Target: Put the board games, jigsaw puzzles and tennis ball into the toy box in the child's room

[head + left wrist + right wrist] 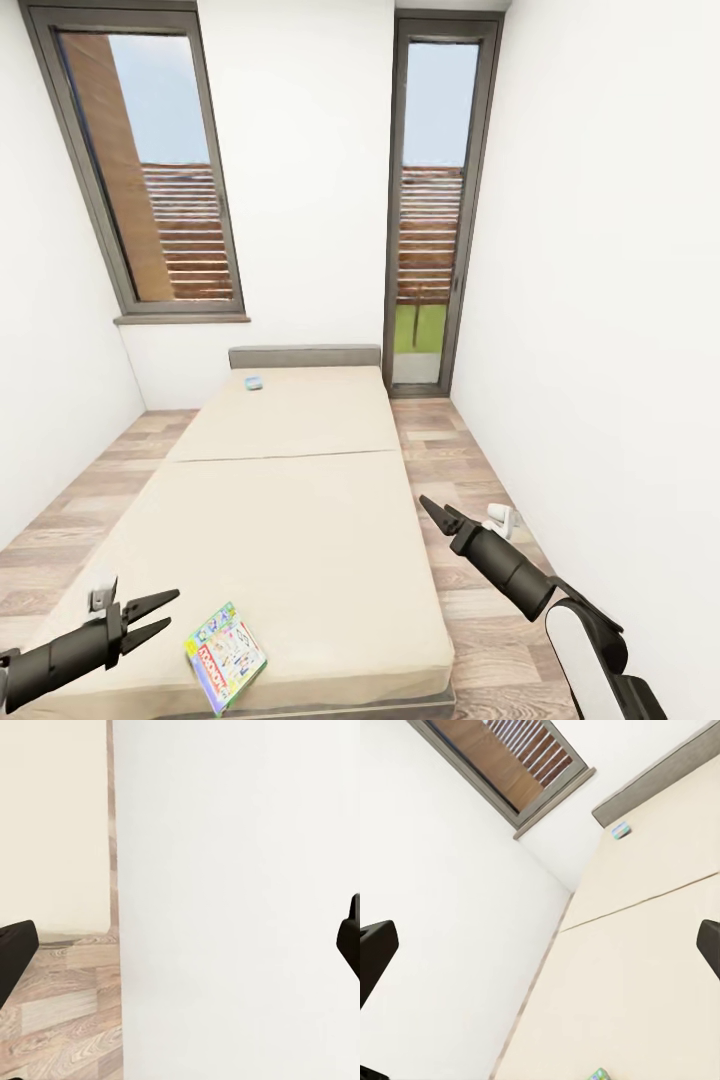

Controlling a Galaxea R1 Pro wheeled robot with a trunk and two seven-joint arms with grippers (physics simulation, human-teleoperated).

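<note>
Cream-beige and plain, the large flat mattress of the bed [290, 500] fills the middle of the head view, with a grey headboard [305, 356] at its far end against a white wall. On the near part of the bed, toward its left, lies a thin rectangular board game with a yellow, green and red printed cover [225, 655], tilted slightly. A second, small blue board game [253, 382] lies at the far end, just in front of the headboard. The black left gripper [152, 618] hovers near the bed's near left edge, just beside the colourful game but apart from it, its jaws spread and empty. The black right gripper [433, 511] hangs over the wood-plank floor [470, 500] to the bed's right; its fingers are spread apart and empty. Two tall grey-framed windows [150, 170] stand in the far wall.

In the left wrist view, two dark fingertips [15, 956] sit wide apart against white wall and plank floor.

In the right wrist view, dark fingertips [373, 952] sit at opposite edges, with the bed [645, 967], the blue game [620, 830] by the headboard and an edge of the colourful game [598, 1074].
</note>
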